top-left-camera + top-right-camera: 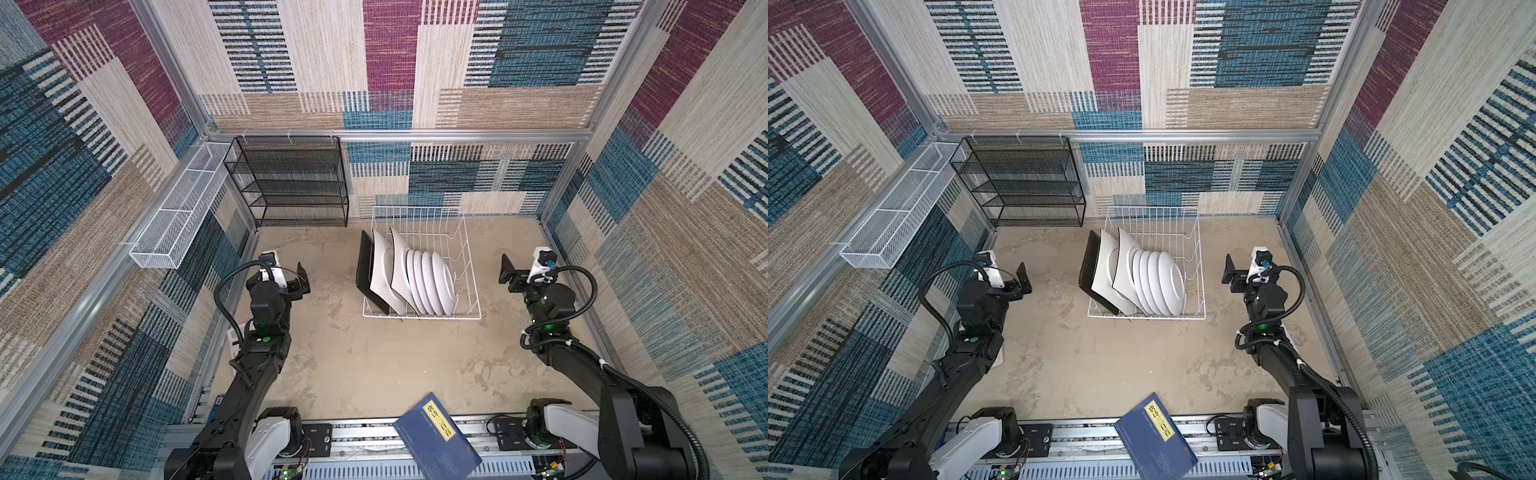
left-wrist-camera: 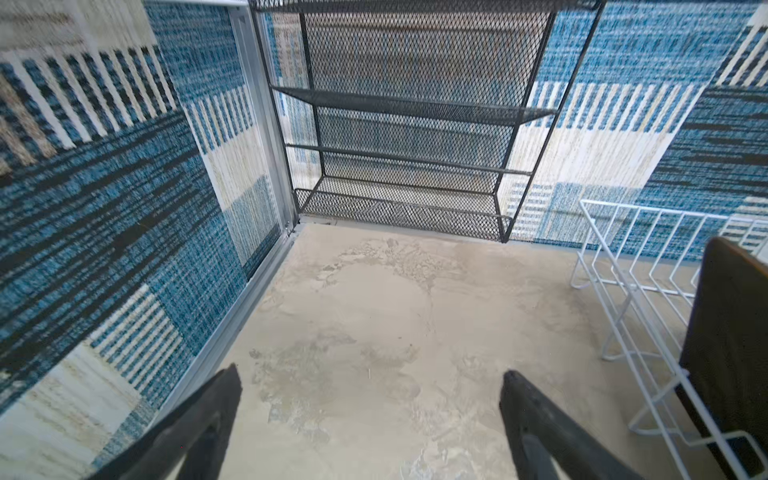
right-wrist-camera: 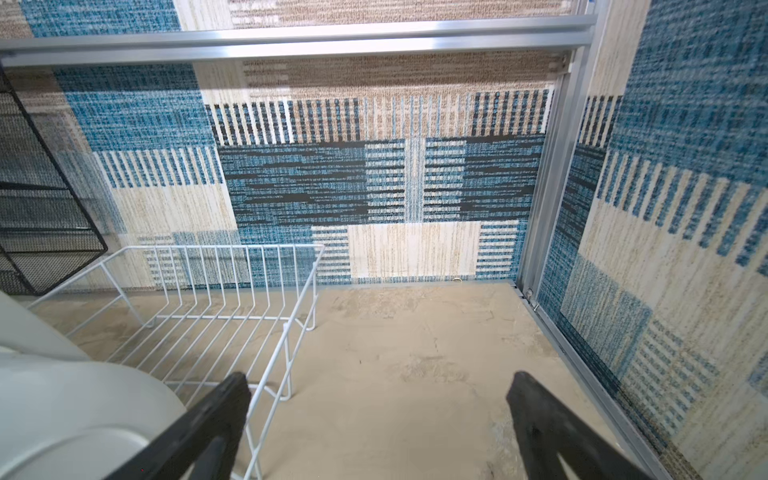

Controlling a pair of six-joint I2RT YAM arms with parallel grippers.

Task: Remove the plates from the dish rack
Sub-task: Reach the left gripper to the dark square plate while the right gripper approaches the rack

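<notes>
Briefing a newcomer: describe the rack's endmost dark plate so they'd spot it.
Find the white wire dish rack beside the black mesh shelf. Plates stand on edge inside. It is the square plate nearest the left arm, showing a black back; its neighbours look white.

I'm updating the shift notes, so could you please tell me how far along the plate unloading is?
Nothing looks done: all the plates stand in the dish rack. Nothing is in hand; the left claw and right claw are open and empty, either side of the rack. Every plate is left to unload.

Open table [image 1: 374, 365] before dish rack [image 1: 457, 270]; black shelf [image 1: 291, 183] blocks back-left.
</notes>
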